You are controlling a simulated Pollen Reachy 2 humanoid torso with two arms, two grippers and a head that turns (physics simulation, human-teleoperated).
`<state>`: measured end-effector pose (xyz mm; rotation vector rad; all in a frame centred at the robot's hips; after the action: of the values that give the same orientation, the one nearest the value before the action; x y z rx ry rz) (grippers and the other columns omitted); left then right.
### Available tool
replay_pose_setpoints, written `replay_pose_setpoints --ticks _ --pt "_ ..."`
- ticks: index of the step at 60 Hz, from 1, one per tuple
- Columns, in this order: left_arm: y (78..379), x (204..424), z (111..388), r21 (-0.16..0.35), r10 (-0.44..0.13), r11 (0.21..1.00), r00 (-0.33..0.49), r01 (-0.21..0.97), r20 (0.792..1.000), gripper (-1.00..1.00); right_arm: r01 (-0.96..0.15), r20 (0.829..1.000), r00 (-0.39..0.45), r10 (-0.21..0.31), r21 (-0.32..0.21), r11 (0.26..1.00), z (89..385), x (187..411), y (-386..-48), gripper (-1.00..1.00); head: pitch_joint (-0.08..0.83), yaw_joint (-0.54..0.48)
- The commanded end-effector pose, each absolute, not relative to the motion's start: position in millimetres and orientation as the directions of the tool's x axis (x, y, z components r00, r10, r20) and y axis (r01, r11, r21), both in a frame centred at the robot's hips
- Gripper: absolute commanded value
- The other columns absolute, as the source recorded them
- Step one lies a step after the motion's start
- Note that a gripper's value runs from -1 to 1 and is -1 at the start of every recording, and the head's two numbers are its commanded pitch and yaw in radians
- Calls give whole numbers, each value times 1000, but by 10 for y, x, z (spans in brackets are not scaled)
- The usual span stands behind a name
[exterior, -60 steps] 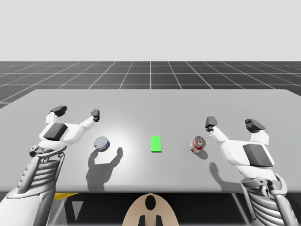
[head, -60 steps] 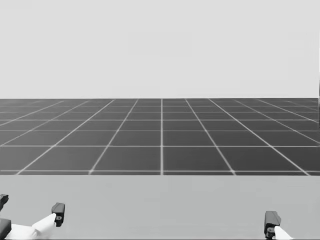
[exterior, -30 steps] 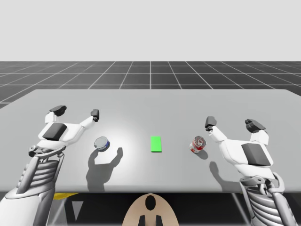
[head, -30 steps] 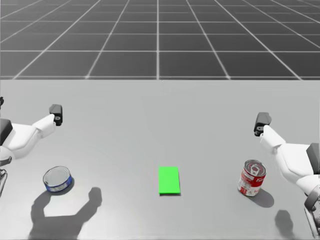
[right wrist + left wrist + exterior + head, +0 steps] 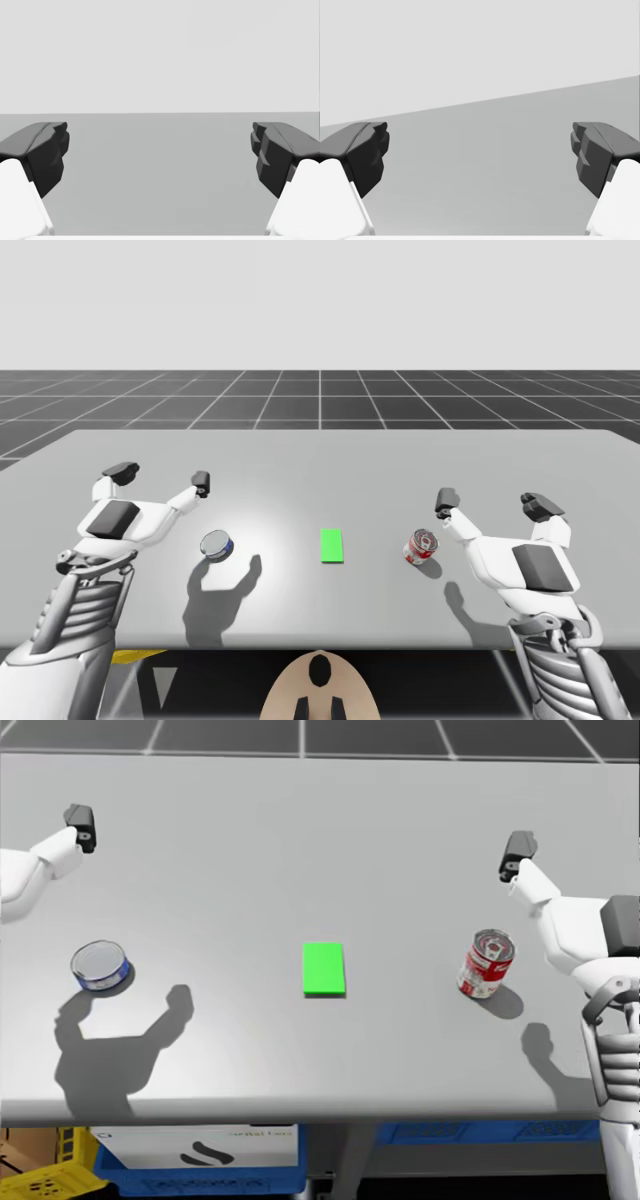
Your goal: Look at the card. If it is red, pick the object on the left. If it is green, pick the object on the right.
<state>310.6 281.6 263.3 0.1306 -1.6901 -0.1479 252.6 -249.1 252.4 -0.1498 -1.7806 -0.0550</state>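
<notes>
A green card (image 5: 331,545) (image 5: 323,968) lies flat in the middle of the grey table (image 5: 320,455). Left of it sits a short blue can (image 5: 216,544) (image 5: 99,965). To the card's right stands a red and white can (image 5: 421,546) (image 5: 486,963). My left gripper (image 5: 162,477) (image 5: 480,155) hovers open behind the blue can, with nothing between its fingers. My right gripper (image 5: 494,503) (image 5: 160,155) is open too, just right of and behind the red can, apart from it.
Under the table's front edge in the head view are a blue bin with a white box (image 5: 195,1147), a yellow crate (image 5: 40,1182) and a second blue bin (image 5: 480,1132). A dark gridded floor (image 5: 320,395) lies beyond the far edge.
My head has turned further down, so the card and both cans sit higher in the head view. The arms and the objects have barely moved.
</notes>
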Motion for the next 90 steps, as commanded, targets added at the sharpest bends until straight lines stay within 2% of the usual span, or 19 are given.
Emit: replay_pose_setpoints --ticks 1,14,37,49,54,59,63,65,72,75,78,81,90 --pt "2809 3090 2647 172 -171 985 -129 -1 977 -1000 132 976 -208 58 -31 991 2513 2521 -2472 -1000 714 -44" --pt "2802 3083 2649 172 -171 985 -129 0 977 -1000 131 976 -208 61 -33 991 2513 2524 -2477 -1000 710 -96" --pt "2781 3074 2649 170 -169 985 -132 2 977 -1000 127 976 -211 61 -35 991 2512 2525 -2473 -1000 734 -369" --pt "2767 3062 2645 183 -182 983 -139 -6 973 -1000 110 979 -198 42 -20 994 2534 2501 -2438 -1000 723 -381" --pt "2748 3042 2653 184 -182 983 -143 -1 973 -1000 105 979 -193 61 -42 994 2574 2460 -2406 -1000 715 -382" --pt "2719 3013 2663 176 -172 984 -144 16 975 -1000 93 989 -149 9 5 996 2599 2365 -2425 -1000 707 -396" --pt "2704 3000 2667 176 -170 984 -145 23 975 -1000 103 993 -114 -5 17 995 2583 2265 -2435 -1000 709 -409" --pt "2699 2994 2669 174 -169 984 -146 26 975 -1000 107 995 -102 4 7 994 2557 2211 -2432 -1000 709 -412" --pt "2694 2990 2673 169 -163 985 -148 33 975 -1000 66 998 -68 -12 17 998 2382 2032 -2435 -1000 708 -417" --pt "2696 2993 2673 167 -161 985 -148 34 976 -1000 52 996 -43 -82 84 995 2270 1958 -2387 -1000 709 -415" --pt "2694 2992 2673 165 -158 986 -148 36 976 -1000 31 998 -21 -55 56 998 2129 1906 -2363 -1000 709 -413" --pt "2690 2990 2672 163 -156 986 -148 36 977 -1000 19 996 11 -85 85 996 2006 1871 -2330 -1000 707 -413" --pt "2683 2990 2660 161 -154 986 -142 38 978 -1000 -6 992 91 -83 84 996 1734 1879 -2285 -1000 708 -412"
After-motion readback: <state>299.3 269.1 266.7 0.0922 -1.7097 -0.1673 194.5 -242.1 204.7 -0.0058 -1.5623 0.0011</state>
